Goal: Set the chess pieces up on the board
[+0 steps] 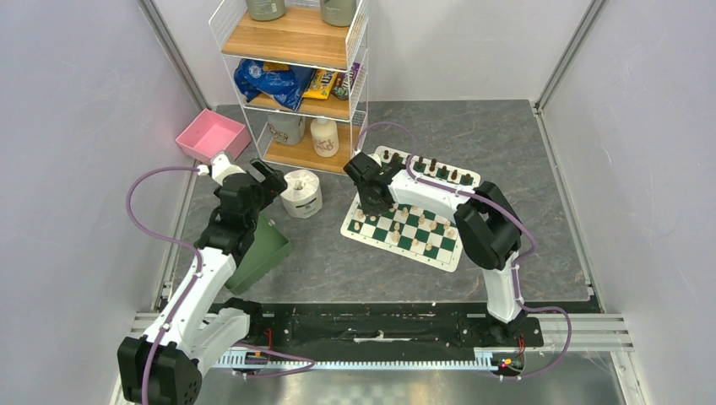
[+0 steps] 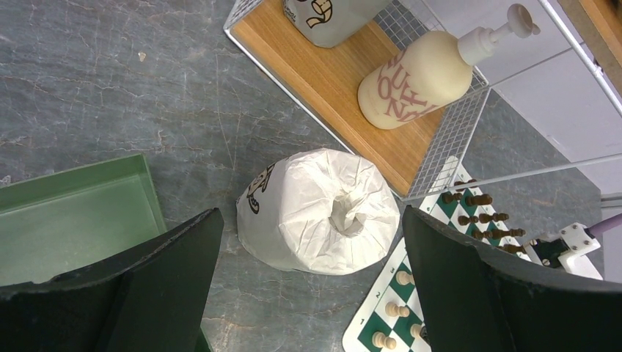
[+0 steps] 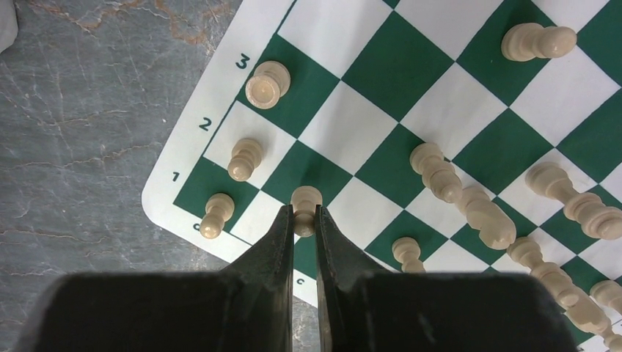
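In the right wrist view the right gripper (image 3: pixel 304 224) pinches its black fingers on a small turned cream piece (image 3: pixel 306 198) at lower centre, over the flat green-and-white checkered board (image 3: pixel 381 66) near its numbered corner. Other cream pieces (image 3: pixel 469 209) stand or lie toppled to the right. The left gripper (image 2: pixel 308 220) hangs spread wide, holding nothing, above a crinkled paper-wrapped toilet roll (image 2: pixel 293 191) on the veined grey table (image 2: pixel 110 73).
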Controlling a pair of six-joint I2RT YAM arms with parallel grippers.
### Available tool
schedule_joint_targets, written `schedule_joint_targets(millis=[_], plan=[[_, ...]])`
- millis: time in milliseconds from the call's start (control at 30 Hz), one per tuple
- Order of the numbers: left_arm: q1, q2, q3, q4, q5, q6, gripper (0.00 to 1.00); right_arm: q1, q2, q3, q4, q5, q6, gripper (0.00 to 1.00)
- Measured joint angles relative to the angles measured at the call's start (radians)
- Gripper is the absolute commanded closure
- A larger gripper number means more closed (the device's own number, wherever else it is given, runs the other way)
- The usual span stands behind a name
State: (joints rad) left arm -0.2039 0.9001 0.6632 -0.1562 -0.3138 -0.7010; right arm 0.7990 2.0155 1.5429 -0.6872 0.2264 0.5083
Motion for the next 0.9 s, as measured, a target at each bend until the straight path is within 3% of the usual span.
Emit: schedule_joint_targets(millis=[633, 900], plan=[[0.002, 0.000, 0.000, 0.000, 0.000, 0.000, 0.00, -0.004, 0.041, 0.014, 0.017, 0.000, 0.000, 0.83], [0.006, 0.000, 0.000, 0.000, 0.000, 0.000, 0.00, -0.005, 0.042, 0.014, 0.018, -0.005, 0.001, 0.70]])
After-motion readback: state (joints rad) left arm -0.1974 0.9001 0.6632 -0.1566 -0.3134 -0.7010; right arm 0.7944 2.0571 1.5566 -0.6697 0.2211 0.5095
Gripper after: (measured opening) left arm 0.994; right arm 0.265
